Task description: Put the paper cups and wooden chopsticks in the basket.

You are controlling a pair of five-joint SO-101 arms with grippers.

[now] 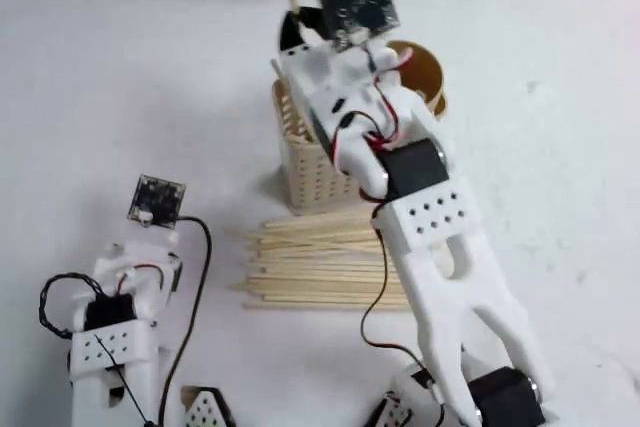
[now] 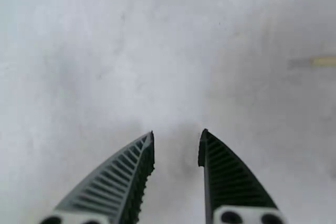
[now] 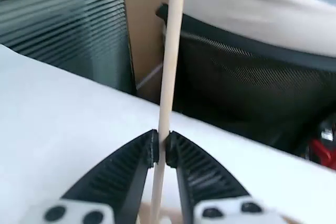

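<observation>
Pinching a wooden chopstick (image 3: 170, 51) upright above the basket (image 1: 310, 182), the right end effector (image 3: 163, 148) seems set to drop it endwise; the left end effector (image 2: 176, 142) rests spread, well apart.

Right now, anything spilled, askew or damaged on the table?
Nothing looks damaged or spilled. The basket stands upright; the chopstick pile lies loose on the table beside it, ends uneven. The right gripper pinches one chopstick upright. The paper cup is mostly hidden behind that arm.
</observation>
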